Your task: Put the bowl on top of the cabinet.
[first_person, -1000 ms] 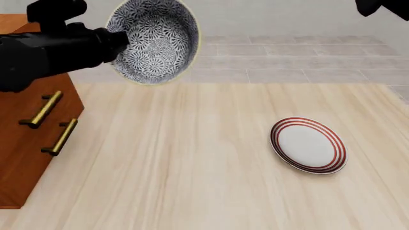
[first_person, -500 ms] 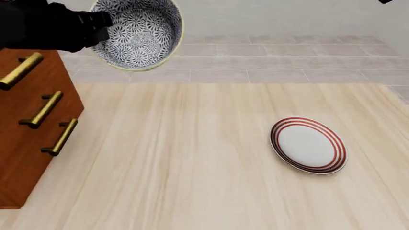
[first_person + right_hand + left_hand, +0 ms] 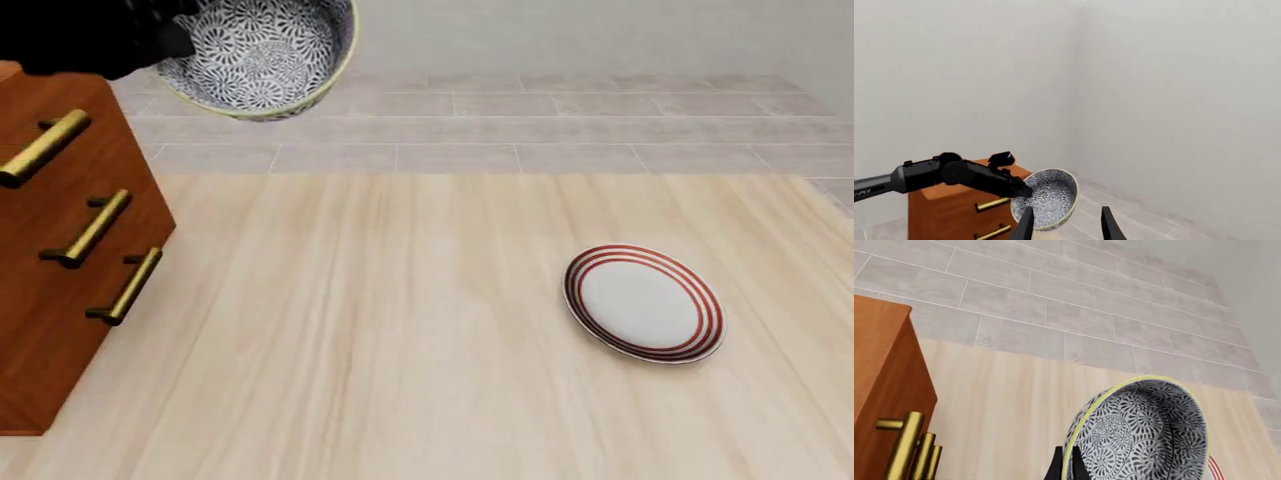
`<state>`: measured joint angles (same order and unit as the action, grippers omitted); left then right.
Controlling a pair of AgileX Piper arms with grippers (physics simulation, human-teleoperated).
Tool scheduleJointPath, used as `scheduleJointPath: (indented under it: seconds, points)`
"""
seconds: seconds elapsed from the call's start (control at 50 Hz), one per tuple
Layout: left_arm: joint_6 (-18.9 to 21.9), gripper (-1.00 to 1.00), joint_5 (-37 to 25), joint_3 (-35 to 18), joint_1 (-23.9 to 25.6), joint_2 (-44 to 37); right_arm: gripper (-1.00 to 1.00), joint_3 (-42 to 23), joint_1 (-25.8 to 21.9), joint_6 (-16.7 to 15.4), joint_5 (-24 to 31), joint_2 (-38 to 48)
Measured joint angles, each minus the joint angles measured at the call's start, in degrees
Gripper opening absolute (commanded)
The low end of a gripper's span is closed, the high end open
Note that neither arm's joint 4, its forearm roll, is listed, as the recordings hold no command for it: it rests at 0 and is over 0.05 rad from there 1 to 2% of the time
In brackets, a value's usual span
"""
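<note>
Front view, left to right. At the left edge of the frame stands the cabinet [image 3: 67,250], reddish-brown, its drawer front with brass bar handles [image 3: 94,228] turned toward the tabletop [image 3: 400,330]; only a sliver of its top shows at the upper left. At the upper left the left tool [image 3: 174,38] is closed on the rim of the bowl [image 3: 260,55] and holds it in the air, clear of the tabletop. The bowl is tilted so that its patterned inside faces the camera; it hangs just right of the cabinet's upper corner and appears not yet to be over the top. The deciding relation: the cabinet top lies to the frame's left of the bowl, on the side from which the left arm reaches, so the remaining travel is judged leftward, with the bowl levelled before release. In the left wrist view the bowl [image 3: 1141,435] fills the lower part of the frame, with the cabinet [image 3: 884,390] beside it. At right centre of the front view a flat plate with red rings [image 3: 645,303] lies on the pale wooden tabletop, well apart from the cabinet. The right tool [image 3: 1064,222], seen only in its own wrist view, stands with fingers parted and empty, far from the bowl [image 3: 1047,197]. Beyond the tabletop: pale tiled floor and plain light walls
</note>
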<state>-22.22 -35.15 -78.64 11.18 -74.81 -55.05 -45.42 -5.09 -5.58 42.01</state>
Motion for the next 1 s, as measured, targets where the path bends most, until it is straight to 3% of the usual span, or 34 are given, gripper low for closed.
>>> scheduleJointPath:
  seconds: [0.16, 0.36, 0.76, 1.0]
  points:
    - [-0.51, -1.00, -0.94, -0.97, -0.33, 0.41, 1.00, 2.07, -4.38, -2.22, -2.77, -2.14]
    - [-0.71, -1.00, -1.90, -1.38, -2.20, 0.93, 1.00, 3.34, -6.31, -3.44, -4.71, -2.80]
    - [3.36, -1.00, -4.69, -1.63, -13.74, 4.48, 1.00, 3.51, -6.24, -4.15, -4.59, -4.31]
    - [3.36, -1.00, -5.04, -0.78, -19.22, 6.71, 1.00, 3.59, -5.80, -4.17, -5.16, -4.13]
